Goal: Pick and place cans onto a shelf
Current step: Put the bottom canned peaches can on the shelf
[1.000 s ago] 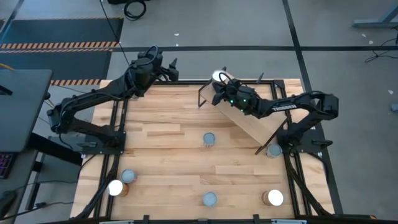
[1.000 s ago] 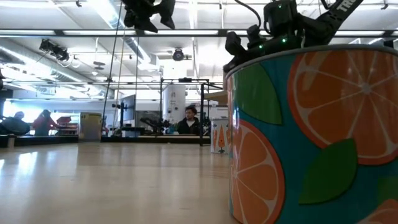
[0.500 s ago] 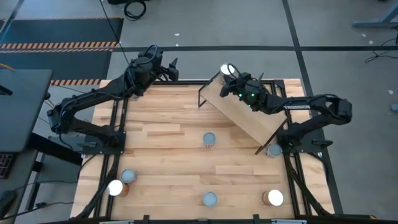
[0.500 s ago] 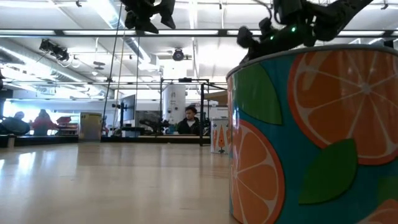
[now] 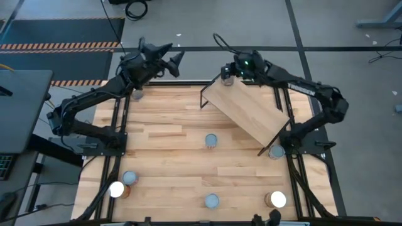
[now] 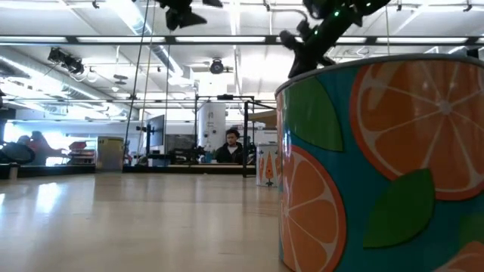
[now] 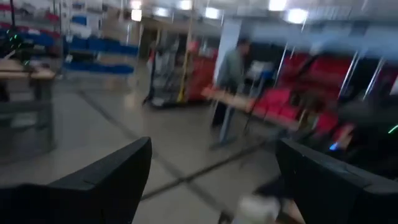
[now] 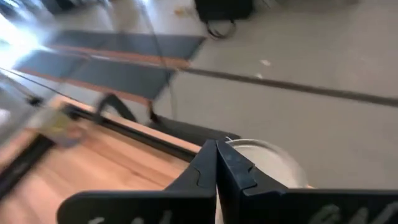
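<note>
Motion is mostly on the right side. The right hand (image 8: pixel 216 152) has swung from over the middle of the shelf's (image 5: pixel 248 113) high end out to its far top corner, and its fingers are now pressed fully together with nothing between them. One can (image 5: pixel 227 74) stands at that corner. In the right wrist view its pale top shows just behind the shut fingertips, very close, though I cannot tell whether they touch it. A second ago that can was a little lower on the board and the arm lay across the plank, which is now bare.

The left hand (image 5: pixel 164 53) has lifted and turned outward past the far left edge of the counter (image 5: pixel 163 144). Its fingers are spread wide and hold nothing, and its wrist view looks only into the room.

My reading is that this can counts as placed, or nearly so, though it sits right at the edge of the tilted board and a nudge could tip it off. Six more cans wait on the counter: one at the centre (image 5: pixel 211 140), one by the shelf's low foot (image 5: pixel 276 152), and four along the near side. The bulk of the job is therefore not yet done, and the right hand must open before it can take another.
</note>
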{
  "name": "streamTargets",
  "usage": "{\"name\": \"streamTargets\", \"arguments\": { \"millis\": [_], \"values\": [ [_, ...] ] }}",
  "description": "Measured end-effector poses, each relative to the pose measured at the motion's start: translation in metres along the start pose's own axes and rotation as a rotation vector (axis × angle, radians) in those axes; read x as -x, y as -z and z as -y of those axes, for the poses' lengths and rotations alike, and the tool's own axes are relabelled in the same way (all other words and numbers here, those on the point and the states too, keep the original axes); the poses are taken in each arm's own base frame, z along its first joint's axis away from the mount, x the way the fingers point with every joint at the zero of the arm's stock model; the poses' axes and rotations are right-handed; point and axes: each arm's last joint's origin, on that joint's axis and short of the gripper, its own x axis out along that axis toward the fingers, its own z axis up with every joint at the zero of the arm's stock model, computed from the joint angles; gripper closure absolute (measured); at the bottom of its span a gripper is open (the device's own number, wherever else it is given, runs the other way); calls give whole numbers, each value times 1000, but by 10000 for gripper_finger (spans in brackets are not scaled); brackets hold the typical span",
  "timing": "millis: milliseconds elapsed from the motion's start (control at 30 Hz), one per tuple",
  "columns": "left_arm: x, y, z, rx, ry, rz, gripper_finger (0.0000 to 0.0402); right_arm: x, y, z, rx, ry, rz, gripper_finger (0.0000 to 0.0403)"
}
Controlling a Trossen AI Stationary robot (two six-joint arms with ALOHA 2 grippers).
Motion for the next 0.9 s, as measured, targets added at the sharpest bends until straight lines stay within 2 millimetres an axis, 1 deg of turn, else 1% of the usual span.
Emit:
{"name": "streamTargets", "arguments": {
  "millis": [67, 167, 300, 467, 633, 733, 800, 900],
  "values": [
    [0, -7, 0, 22, 16, 70, 54, -7, -3, 1, 3, 18, -11, 400],
    [1, -12, 1, 45, 35, 114, 54, -10, -5, -1, -2, 19, -27, 400],
    [4, -16, 2, 120, 60, 127, 54, -13, 4, 2, 10, 53, -103, 400],
    [3, -15, 3, 134, 104, 111, 54, -9, 8, -2, 26, 55, -130, 400],
    [3, -14, 4, 129, 110, 110, 54, -2, 10, -8, 18, 39, -127, 400],
    [3, -15, 3, 95, 112, 112, 54, -2, 9, -7, 47, 68, -99, 400],
    [3, -14, 5, 40, 153, 107, 54, -2, 7, -7, 67, 87, -80, 399],
    [4, -14, 7, -10, 214, 100, 54, -1, 3, -9, 86, 68, -37, 398]
  ]
}}
